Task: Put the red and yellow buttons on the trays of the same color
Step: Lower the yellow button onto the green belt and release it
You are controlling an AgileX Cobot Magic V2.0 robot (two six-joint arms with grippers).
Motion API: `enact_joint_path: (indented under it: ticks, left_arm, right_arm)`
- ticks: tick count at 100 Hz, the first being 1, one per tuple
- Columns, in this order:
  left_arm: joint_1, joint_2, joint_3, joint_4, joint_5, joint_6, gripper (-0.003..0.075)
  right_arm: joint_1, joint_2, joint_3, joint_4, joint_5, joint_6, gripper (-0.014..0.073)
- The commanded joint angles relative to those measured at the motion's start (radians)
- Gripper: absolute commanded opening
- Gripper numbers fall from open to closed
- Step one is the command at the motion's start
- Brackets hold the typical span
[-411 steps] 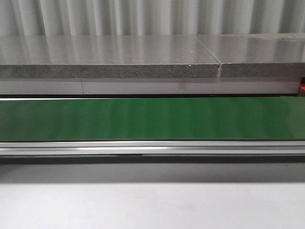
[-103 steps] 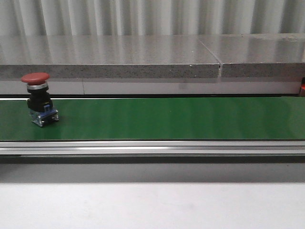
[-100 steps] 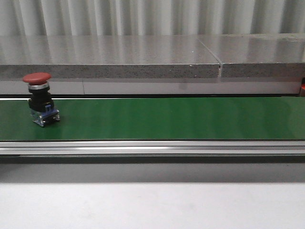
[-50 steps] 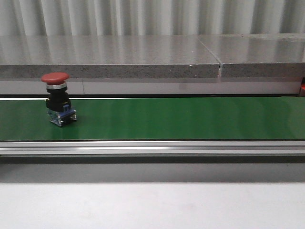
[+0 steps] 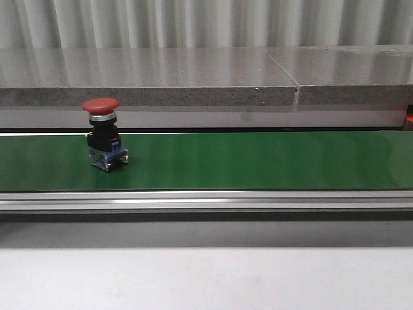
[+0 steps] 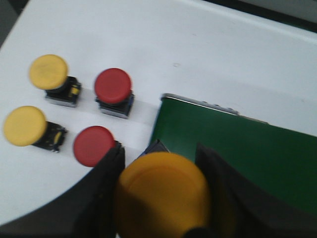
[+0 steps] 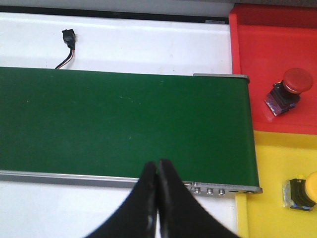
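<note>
Red button (image 5: 105, 134) (domed cap) on belt (image 5: 258, 160)

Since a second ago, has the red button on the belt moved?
Yes. The red button has travelled rightward along the green belt, closer to the seam in the stone ledge behind it, and stands upright.

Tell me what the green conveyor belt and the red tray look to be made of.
Green conveyor belt: apparently a smooth rubbery or PVC sheet with a soft satin sheen, going by its faint banded reflections; it runs in a silvery metal frame.
Red tray: probably moulded plastic, with uniform colour, a raised rim and dull gloss.
</note>
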Motion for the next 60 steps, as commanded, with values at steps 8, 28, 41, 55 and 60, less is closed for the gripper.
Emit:
enact_joint_path:
  ticks: [8,28,41,55,60]
  left_arm:
    - [-0.044,0.006,-0.034,-0.006,-0.031,0.011,-0.002]
    - [-0.044,0.052,-0.034,-0.004,-0.019,0.011,-0.002]
    - [-0.044,0.07,-0.034,-0.004,-0.017,0.011,-0.002]
    - [-0.044,0.084,-0.034,-0.004,-0.017,0.011,-0.0019]
    - [-0.044,0.096,-0.034,-0.004,-0.016,0.011,-0.0019]
  right_arm:
    - [0.003,-0.007,-0.023,0.003,-0.058,-0.006,-0.0068]
    - [0.003,-0.007,-0.023,0.003,-0.058,-0.006,-0.0068]
    - [0.003,-0.007,-0.023,0.003,-0.058,-0.006,-0.0068]
    - [0.003,-0.007,-0.023,0.003,-0.057,-0.006,-0.0068]
    - [0.003,-0.007,-0.023,0.003,-0.057,-0.006,-0.0068]
